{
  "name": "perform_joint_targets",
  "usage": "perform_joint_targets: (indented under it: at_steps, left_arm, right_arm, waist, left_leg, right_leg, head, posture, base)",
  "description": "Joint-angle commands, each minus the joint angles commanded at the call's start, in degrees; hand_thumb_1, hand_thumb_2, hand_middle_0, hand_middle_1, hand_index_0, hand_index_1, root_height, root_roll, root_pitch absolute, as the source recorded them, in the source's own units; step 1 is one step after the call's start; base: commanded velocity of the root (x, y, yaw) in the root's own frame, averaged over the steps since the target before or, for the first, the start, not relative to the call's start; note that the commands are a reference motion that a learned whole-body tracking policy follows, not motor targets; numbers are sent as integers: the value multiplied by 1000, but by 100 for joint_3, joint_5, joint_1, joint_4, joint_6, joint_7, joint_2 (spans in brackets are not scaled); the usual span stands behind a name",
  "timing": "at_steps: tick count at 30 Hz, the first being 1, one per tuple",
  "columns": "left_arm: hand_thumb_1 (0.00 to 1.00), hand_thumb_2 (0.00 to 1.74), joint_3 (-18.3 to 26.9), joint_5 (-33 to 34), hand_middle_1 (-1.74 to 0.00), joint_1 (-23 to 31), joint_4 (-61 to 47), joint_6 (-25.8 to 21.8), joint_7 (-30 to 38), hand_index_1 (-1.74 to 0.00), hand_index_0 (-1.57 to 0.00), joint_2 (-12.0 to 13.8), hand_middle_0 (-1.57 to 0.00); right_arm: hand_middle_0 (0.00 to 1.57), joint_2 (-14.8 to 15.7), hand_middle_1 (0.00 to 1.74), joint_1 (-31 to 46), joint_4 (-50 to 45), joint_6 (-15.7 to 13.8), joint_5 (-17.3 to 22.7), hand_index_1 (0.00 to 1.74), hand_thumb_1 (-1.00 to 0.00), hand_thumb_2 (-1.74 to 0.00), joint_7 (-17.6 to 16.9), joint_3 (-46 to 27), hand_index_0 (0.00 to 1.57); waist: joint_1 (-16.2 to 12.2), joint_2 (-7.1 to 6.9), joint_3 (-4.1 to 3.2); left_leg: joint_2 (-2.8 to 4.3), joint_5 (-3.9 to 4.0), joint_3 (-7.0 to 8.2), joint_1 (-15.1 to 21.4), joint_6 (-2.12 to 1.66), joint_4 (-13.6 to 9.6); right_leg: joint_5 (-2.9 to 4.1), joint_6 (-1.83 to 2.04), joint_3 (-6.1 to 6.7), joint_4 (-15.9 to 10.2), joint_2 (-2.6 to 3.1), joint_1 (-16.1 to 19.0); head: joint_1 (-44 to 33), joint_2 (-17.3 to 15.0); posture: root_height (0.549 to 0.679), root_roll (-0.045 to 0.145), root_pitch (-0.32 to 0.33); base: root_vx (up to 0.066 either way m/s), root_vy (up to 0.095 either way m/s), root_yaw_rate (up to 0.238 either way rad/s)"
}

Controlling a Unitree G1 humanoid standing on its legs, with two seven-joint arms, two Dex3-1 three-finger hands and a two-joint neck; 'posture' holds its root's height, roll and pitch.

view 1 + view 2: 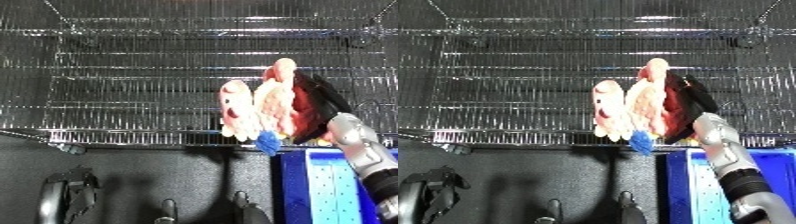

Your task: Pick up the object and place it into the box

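A pink and cream plush toy (263, 106) with a red patch and a blue tag hangs in the air, held up in front of the wire bin (133, 85). My right hand (318, 102) is shut on it from the right, black fingers wrapped round its red side, the silver forearm rising from the lower right. My left hand (67, 197) rests low at the bottom left, its fingers curled with nothing in them.
The wire mesh bin fills the upper half of both views, its front rim (133, 136) running across the middle. A blue tray (324, 185) lies at the lower right under my right forearm. Dark floor lies below the rim.
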Motion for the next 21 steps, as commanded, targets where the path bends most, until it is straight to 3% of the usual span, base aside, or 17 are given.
perform_joint_targets:
  at_steps: [13, 20, 21]
  left_arm:
    - [1000, 1740, 142, -7, -1740, 82, -33, -32, 26, -1740, -1570, -45, -1570]
    - [1000, 1740, 193, -36, -1740, 50, 12, -27, 15, -1740, -1570, -14, -1570]
    - [1000, 1740, 201, -44, -1740, 47, 11, -26, 11, -1740, -1570, 0, -1570]
  right_arm:
    - [1020, 348, 1131, -130, 154, -32, -62, 1131, -650, -1131, -61, 54, 1020]
    - [1570, 306, 1740, -97, -26, -21, -57, 1740, -1000, -1740, -86, 6, 1570]
    - [1570, 278, 1740, -87, -66, -17, -54, 1740, -1000, -1740, -91, -8, 1570]
  waist:
    - [-11, -16, 0]
    - [-46, -63, -7]
    - [-50, -67, -9]
  left_leg:
    - [24, -17, 17, -14, 4, -9]
    - [36, -13, 27, 33, -7, -51]
    - [38, -12, 28, 38, -9, -56]
  right_leg:
    - [0, 1, -14, -33, -7, 12]
    - [-13, 2, -13, -46, -6, 52]
    - [-13, 1, -11, -48, -7, 55]
  head:
    - [-64, 114]
    - [-65, 190]
    - [-56, 196]
  posture:
    - [633, 53, -95]
    - [634, 53, -97]
    - [634, 53, -98]
  base:
    - [0, 9, -7]
    - [-9, 0, -3]
    - [-14, -5, -24]
